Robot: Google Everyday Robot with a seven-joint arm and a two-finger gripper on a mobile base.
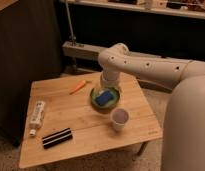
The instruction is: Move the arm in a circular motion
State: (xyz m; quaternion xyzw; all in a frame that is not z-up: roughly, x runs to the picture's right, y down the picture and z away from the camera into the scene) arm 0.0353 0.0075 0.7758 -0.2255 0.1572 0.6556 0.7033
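Note:
The arm (146, 65) is thick and cream-white with small dark holes. It reaches from the right across the wooden table (71, 107), with its bent elbow (113, 57) above the table's back. The gripper (108, 86) hangs below the elbow, above a green bowl (105, 97) that holds a blue object (104, 97). The gripper's tips are well above the bowl.
On the table lie an orange carrot-like piece (78, 86), a white tube (37, 115), a black-and-white striped bar (57, 138) and a white cup (119, 119). A dark cabinet (26, 55) stands at the left. The robot's white body (188, 125) fills the right.

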